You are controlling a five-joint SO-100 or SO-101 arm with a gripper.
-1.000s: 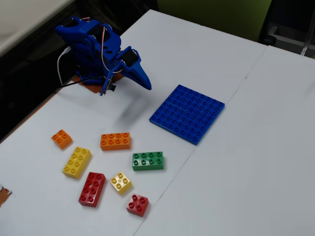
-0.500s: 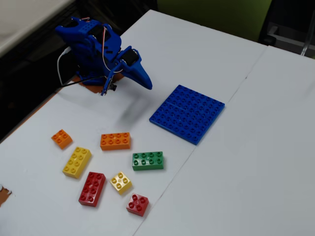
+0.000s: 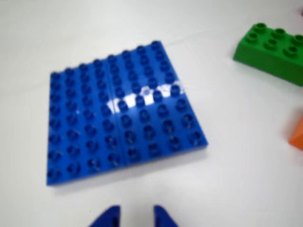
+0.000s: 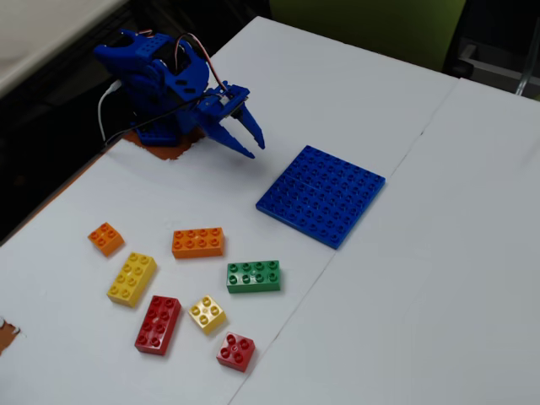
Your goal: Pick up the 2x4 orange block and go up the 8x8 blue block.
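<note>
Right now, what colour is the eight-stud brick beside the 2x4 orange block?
Green, clearest in the fixed view.

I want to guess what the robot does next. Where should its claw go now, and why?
Probably swing toward the 2x4 orange block and lower over it. The gripper hangs open and empty near the arm's base, facing the 8x8 blue block, while the orange one lies untouched on the table beside the green brick.

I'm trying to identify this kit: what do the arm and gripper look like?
The arm is bright blue plastic throughout, with chunky angular segments. The gripper has two blue, pointed, claw-like fingers. Thin red and white wires loop over the top, a black cable runs along it, and a white cable hangs behind the base.
</note>
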